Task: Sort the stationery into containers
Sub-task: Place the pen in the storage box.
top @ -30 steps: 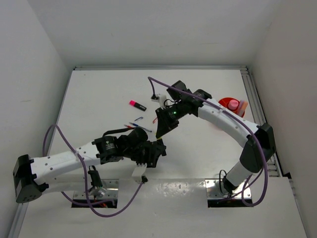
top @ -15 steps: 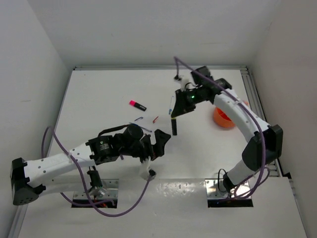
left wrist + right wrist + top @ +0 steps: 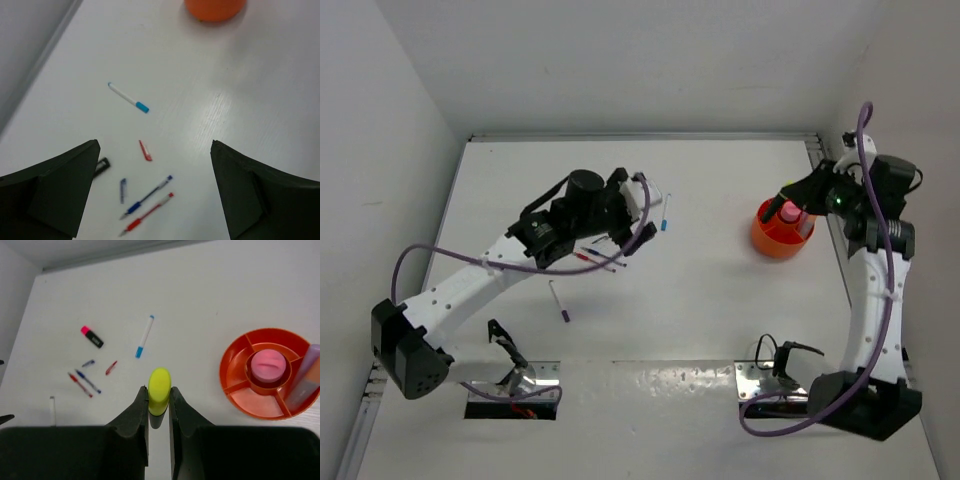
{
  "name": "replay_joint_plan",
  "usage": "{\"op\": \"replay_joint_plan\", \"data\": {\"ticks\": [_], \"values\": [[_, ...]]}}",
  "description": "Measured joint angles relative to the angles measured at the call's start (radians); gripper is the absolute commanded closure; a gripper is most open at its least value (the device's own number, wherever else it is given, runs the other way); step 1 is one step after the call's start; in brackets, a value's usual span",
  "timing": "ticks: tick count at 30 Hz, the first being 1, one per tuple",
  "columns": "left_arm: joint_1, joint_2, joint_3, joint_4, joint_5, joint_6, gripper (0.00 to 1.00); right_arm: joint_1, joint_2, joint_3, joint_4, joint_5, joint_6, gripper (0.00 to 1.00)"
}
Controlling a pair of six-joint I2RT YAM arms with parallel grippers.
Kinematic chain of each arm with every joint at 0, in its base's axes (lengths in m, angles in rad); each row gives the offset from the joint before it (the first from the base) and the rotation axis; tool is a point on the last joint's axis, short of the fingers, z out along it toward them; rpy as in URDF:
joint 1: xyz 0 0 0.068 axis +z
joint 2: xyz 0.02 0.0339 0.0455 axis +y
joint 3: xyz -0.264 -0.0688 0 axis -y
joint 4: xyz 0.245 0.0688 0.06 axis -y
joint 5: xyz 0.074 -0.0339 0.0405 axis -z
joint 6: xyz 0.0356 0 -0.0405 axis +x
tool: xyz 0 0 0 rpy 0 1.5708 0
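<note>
The right claw (image 3: 158,392) is pinching a stubby yellow marker (image 3: 160,382) by its sides. It is hovering near the round orange plastic divided bowl (image 3: 252,401), likely to drop the marker into a section. One pink-capped bottle (image 3: 269,365) is sitting in the bowl's middle well, and one lilac marker (image 3: 305,375) is resting in an outer section.

The left claw (image 3: 155,143) is gaping wide and empty above the loose items on the white worktop (image 3: 225,290), probably lining up the next pick. Lying there are:
- one blue pen (image 3: 146,197)
- one red pen (image 3: 146,214)
- one white blue-tipped pen (image 3: 129,97)
- one purple-tipped pen (image 3: 558,300)
- one pink-and-black marker (image 3: 92,337)
- one small red cap (image 3: 145,150)
- one small blue cap (image 3: 123,190)
</note>
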Motion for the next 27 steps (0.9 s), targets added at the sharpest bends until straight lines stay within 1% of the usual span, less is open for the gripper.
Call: {"op": "replay_joint_plan", "data": {"ticks": [3,5,7,10,12,17,21,27], "values": [[0.124,0.031,-0.031,0.057,0.055,-0.184,0.00,-0.066,-0.081,-0.135,0.106,0.016,0.025,1.00],[0.185,0.032,-0.057,0.082,0.082,-0.270,0.00,-0.098,-0.114,-0.229,0.168,0.033,0.045,1.00],[0.222,0.034,-0.068,0.092,0.102,-0.338,0.00,-0.121,-0.130,-0.299,0.205,0.060,0.064,1.00],[0.248,0.037,-0.068,0.098,0.129,-0.413,0.00,-0.145,-0.151,-0.382,0.260,0.114,0.098,1.00],[0.262,0.049,-0.066,0.098,0.142,-0.446,0.00,-0.153,-0.164,-0.415,0.293,0.163,0.116,1.00],[0.316,0.117,-0.040,0.086,0.145,-0.514,0.00,-0.165,-0.165,-0.458,0.373,0.219,0.153,1.00],[0.344,0.142,-0.035,0.083,0.150,-0.547,0.00,-0.176,-0.109,-0.458,0.415,0.238,0.179,1.00],[0.354,0.161,-0.031,0.084,0.156,-0.566,0.00,-0.181,-0.027,-0.458,0.444,0.259,0.200,1.00]]}}
